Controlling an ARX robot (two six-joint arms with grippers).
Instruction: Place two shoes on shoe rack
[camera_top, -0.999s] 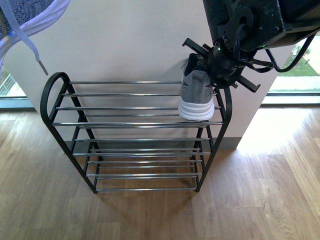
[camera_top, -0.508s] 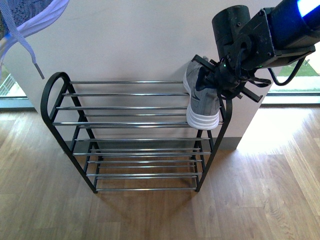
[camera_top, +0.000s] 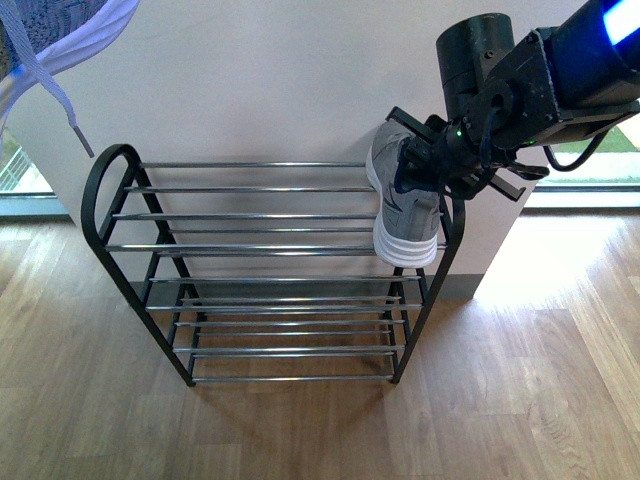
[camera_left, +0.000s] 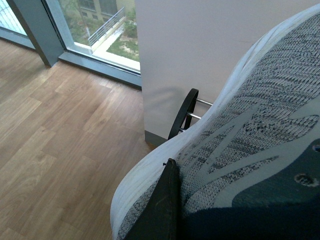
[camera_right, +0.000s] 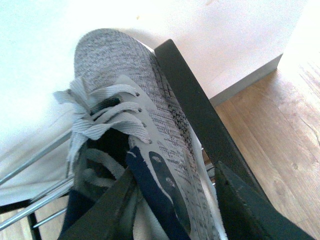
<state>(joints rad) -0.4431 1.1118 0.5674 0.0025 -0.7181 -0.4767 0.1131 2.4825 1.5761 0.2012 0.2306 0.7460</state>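
a gray knit sneaker (camera_top: 405, 205), white-soled with navy lining, is tilted over the right end of the shoe rack's (camera_top: 250, 248) top bars; the right gripper's (camera_top: 440, 165) fingers are opening at its collar; the second sneaker (camera_top: 60, 35) is gripped aloft by the left gripper (camera_left: 170, 217).

Gray sneakers: 2 for you, i.e. rack-end sneaker (camera_top: 405, 205) + airborne sneaker (camera_top: 60, 25).
Shoe rack (camera_top: 100, 190): 1.
Tiers: looks like 4, but the lower bars overlap, so can't confirm.
Arms in front cam: 1, the right arm (camera_top: 540, 70).
Claws: 2, 1 per wrist cam: left claw (camera_left: 167, 210), right claw (camera_right: 172, 205); only the left has a sneaker.
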